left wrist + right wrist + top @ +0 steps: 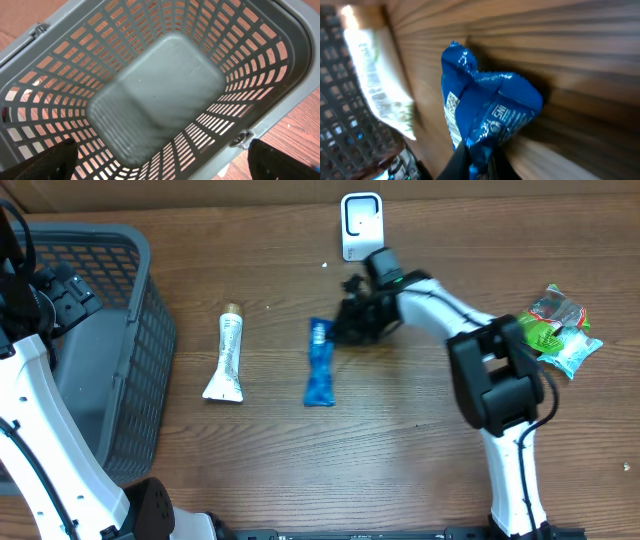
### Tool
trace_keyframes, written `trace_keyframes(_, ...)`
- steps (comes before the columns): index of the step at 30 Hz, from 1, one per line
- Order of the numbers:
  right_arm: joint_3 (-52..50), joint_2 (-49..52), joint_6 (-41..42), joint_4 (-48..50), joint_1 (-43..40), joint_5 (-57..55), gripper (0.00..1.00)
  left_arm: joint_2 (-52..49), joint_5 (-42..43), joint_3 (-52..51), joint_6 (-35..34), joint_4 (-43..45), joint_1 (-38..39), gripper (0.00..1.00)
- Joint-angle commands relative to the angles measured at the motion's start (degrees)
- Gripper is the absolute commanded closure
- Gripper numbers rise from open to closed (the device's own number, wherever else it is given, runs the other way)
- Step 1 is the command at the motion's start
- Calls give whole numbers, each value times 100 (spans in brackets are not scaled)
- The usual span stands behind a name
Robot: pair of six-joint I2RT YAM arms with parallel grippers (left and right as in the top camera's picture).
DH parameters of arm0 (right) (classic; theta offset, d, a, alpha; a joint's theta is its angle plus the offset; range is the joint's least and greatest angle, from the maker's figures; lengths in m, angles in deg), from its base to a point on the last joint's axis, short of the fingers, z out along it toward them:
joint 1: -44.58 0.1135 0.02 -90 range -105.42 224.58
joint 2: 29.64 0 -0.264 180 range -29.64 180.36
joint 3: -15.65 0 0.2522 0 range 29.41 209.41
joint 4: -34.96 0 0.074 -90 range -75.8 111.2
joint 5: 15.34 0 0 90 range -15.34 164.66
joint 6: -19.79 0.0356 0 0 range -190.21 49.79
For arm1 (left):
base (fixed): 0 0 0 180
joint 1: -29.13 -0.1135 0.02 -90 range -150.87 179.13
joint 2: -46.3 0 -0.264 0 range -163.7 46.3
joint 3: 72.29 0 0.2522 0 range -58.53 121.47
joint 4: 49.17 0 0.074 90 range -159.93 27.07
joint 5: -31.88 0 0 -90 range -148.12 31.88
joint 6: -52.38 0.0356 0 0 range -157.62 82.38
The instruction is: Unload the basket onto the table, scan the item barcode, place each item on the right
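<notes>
**Right fingers pinch the blue packet**

The right gripper (477,167) has its two fingers pressed together on one end of the packet (485,115). The rest of the packet sticks out past the fingertips and lies on the table (400,440). In the wrist view I can see a small code (451,102) printed on its side, a little way up from the fingers.

The left gripper (165,160) has its fingers spread wide. Nothing is between them. The basket (280,60) is right below them.

I think the job now is to lift the packet and show it to the scanner (361,225). The scanner stands close behind the right fingers. To do it well, keep the pinch tight, because the packet is thin and slippery. Keep the fingers off the code. Turn the code side to face the scanner. The packet is crinkly, so it may need to hang straight for the code to read.

Counting: one packet, one tube (228,360) on the far side of the packet from the fingers, one basket, one scanner. There is also a heap of green bags (560,330) well to the right of the right fingers, too bunched up to count.
</notes>
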Motion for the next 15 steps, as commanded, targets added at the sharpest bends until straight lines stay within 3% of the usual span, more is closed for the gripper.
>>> trace_keyframes(1, 527, -221, -1268, -651, -247, -710, 92, -20, -76, 0, 24, -4, -15, 0)
trace_keyframes(7, 734, -221, -1895, -1338, -426, -2155, 86, -20, -76, 0, 24, -7, -15, 0)
trace_keyframes(15, 726, -219, -1891, -1224, -481, -2157, 62, -20, -76, 0, 24, -7, -15, 0)
